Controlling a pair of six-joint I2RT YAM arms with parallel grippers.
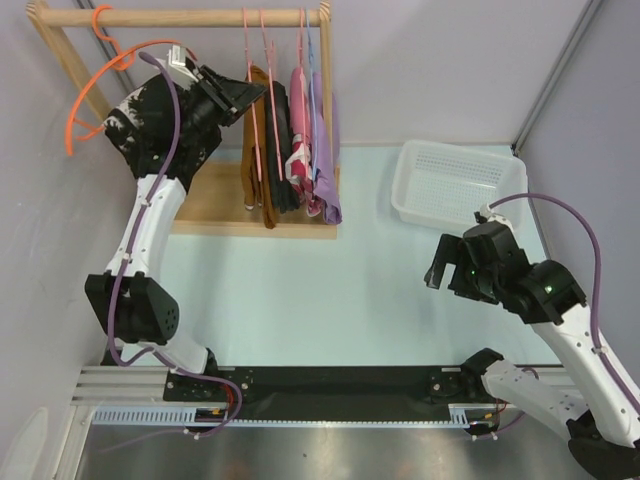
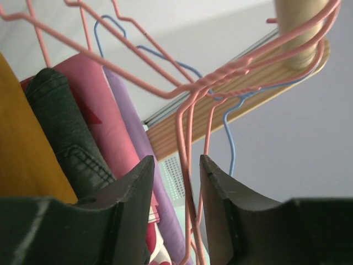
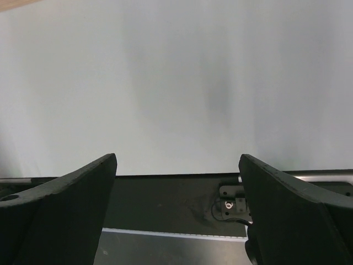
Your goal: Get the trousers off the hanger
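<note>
Nearest the lens on the left wrist: the left tool (image 2: 175,165), dark fingers (image 2: 135,190) part-way apart, a narrow gap between. Within that gap, thin strands of pink wire (image 2: 183,138) rising to a twisted neck. Not pinched on them: released, nothing grasped. One strand close against the right-hand finger, contact unclear. Cannot match these strands to one particular pink hanger from here.

Just left of the fingers, hanging side by side: the trousers (image 2: 22,154), rust-brown, at the frame's left edge; then a dark garment (image 2: 63,127), a pink garment (image 2: 102,105) and a lilac garment (image 2: 129,127). Above and to the right, a blue hanger (image 2: 229,138) among the pink ones.

From above: trousers draped on the hanger (image 1: 247,60), thin pink wire, hooked over the wooden rail (image 1: 180,17) at the far left of the table (image 1: 330,290). Leftmost in the row of hung clothes, directly beside the left tool, legs reaching down toward the rack's base board (image 1: 215,205). Further left on the rail, a large orange hanger (image 1: 90,80).

Right tool (image 3: 177,160) well apart from the rack, hovering over the pale table near a white basket (image 1: 455,180). Fingers spread wide, nothing between: released.
</note>
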